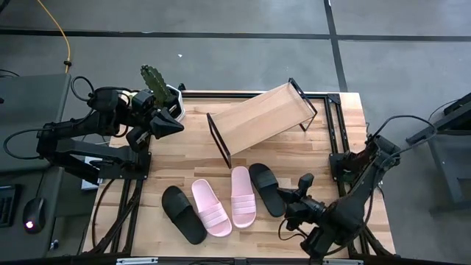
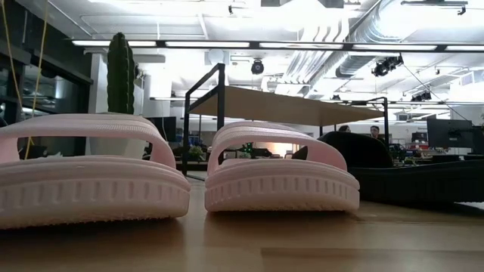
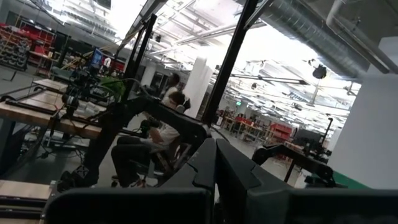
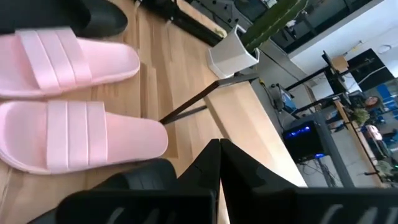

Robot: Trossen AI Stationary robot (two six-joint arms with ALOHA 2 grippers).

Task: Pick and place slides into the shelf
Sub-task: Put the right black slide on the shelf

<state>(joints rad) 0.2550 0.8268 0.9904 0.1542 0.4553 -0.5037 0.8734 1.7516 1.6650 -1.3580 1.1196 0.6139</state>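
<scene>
The four slides [image 1: 221, 205] are lying side by side on the desk [image 1: 346, 125], long axes running toward the shelf [image 1: 257, 118] behind them. The right pincer [image 1: 304, 182] — fully closed, holding nothing — is moving high above the table, near the rightmost black slide [image 1: 266, 188]; the left pincer [image 1: 175, 124], likewise closed and empty, is waiting well apart.

Bright, even light falls on my table from ceiling strips [image 2: 249, 44] overhead, leaving only soft, short shadows beside the slides [image 1: 221, 202]. At table height the glowing ceiling leaves the room behind visible, and the nearest pink soles are sharp. My left wrist picture flares white around the ceiling lights and tilts.
</scene>
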